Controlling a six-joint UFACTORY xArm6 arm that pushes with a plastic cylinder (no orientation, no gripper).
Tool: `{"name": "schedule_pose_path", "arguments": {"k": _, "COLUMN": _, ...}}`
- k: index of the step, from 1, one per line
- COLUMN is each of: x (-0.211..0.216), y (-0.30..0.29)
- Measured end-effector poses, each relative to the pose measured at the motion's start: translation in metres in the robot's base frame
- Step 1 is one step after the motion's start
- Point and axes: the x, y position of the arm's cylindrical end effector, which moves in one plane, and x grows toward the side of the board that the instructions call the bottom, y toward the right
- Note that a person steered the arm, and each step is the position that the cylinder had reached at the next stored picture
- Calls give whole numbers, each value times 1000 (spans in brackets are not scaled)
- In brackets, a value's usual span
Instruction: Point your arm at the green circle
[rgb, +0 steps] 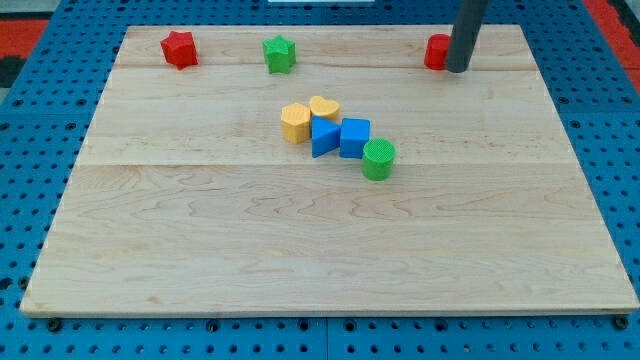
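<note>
The green circle (379, 159) is a short green cylinder near the board's middle, touching the lower right corner of a blue cube (354, 137). My tip (457, 70) rests on the board at the view's top right, right beside a red block (437, 51) that the rod partly hides. The tip is well above and to the right of the green circle, with bare board between them.
A blue triangle (323, 136), a yellow hexagon (295, 123) and a yellow heart (324, 106) cluster left of the blue cube. A red star (179, 48) and a green star (279, 53) sit along the top edge of the wooden board (200, 250).
</note>
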Motion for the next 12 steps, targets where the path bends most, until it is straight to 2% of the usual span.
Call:
{"name": "schedule_pose_path", "arguments": {"k": 2, "x": 2, "y": -41}}
{"name": "schedule_pose_path", "arguments": {"k": 4, "x": 55, "y": -127}}
{"name": "schedule_pose_path", "arguments": {"k": 5, "x": 55, "y": -147}}
{"name": "schedule_pose_path", "arguments": {"k": 6, "x": 62, "y": -57}}
{"name": "schedule_pose_path", "arguments": {"k": 7, "x": 103, "y": 6}}
{"name": "schedule_pose_path", "arguments": {"k": 10, "x": 103, "y": 18}}
{"name": "schedule_pose_path", "arguments": {"k": 12, "x": 198, "y": 12}}
